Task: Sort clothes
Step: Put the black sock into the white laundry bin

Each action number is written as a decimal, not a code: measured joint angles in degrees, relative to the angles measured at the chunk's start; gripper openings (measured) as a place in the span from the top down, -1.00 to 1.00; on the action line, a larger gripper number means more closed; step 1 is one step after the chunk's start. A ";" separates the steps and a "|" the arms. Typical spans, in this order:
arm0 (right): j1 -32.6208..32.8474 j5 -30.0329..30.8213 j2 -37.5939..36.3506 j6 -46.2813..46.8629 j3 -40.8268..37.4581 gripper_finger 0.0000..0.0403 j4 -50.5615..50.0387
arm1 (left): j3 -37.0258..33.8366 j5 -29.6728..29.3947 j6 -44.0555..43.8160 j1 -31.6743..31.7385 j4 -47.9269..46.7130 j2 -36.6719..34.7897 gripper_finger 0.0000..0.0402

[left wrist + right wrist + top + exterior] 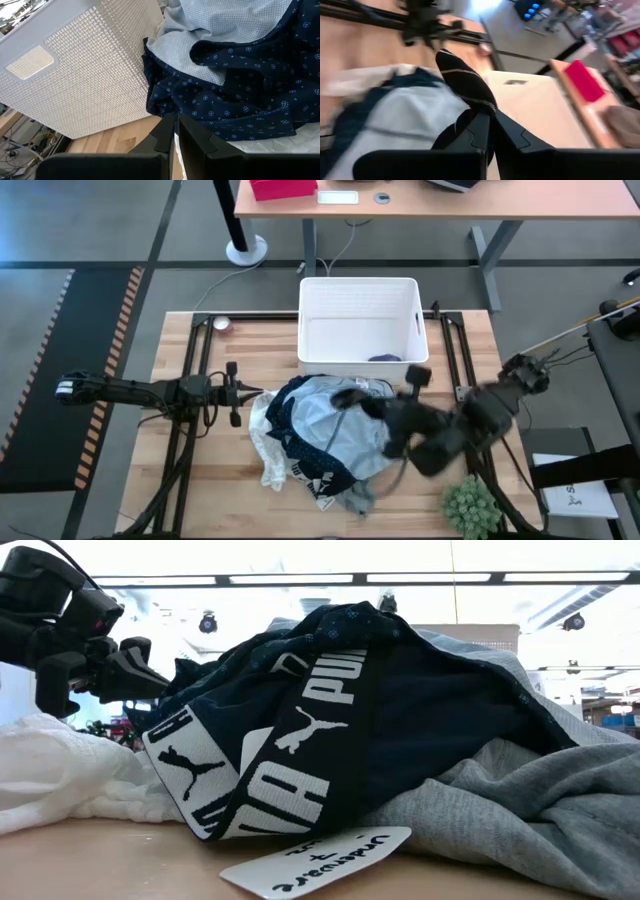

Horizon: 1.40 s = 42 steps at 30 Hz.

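The clothes lie in a pile point(320, 435) in front of the white bin point(358, 330): navy patterned point(240, 100), light blue point(340, 430), grey point(520, 810), white lacy point(60, 770), and a navy piece with a printed waistband point(300, 740). My right gripper point(372, 408) is over the pile's right side, shut on a black cloth with white stripes point(462, 80). My left gripper point(245, 391) is shut and empty just left of the pile, and it also shows in the low view point(135, 675). My right gripper pinches the black striped cloth between its two fingers at a bunched part point(482, 107). The cloth's free end point(452, 65) sticks out beyond the fingertips. The fingers come from the table's right side, slanting down. The cloth is clear of the pile.
The white bin stands at the table's far middle with a dark piece point(385, 359) inside. A green plant point(470, 505) sits at the near right corner. A white label point(320, 860) lies at the pile's near edge. A small round thing point(221, 324) lies far left.
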 joint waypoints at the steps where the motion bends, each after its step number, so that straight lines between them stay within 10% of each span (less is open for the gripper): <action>1: -1.81 -0.04 0.00 -1.59 1.06 1.00 -0.52 | 0.00 -0.01 0.00 0.02 -0.01 0.00 0.94; 21: -39.32 -16.33 0.04 -15.01 5.44 1.00 -3.25 | 0.00 0.00 0.00 0.01 -0.01 0.00 0.94; 34: -47.85 -21.11 0.05 -13.74 0.99 0.97 -2.74 | 0.00 0.00 0.00 0.00 -0.01 0.00 0.94; 42: -47.78 -21.11 0.05 -13.47 0.10 0.59 -1.85 | 0.00 0.00 0.00 0.02 -0.01 0.00 0.94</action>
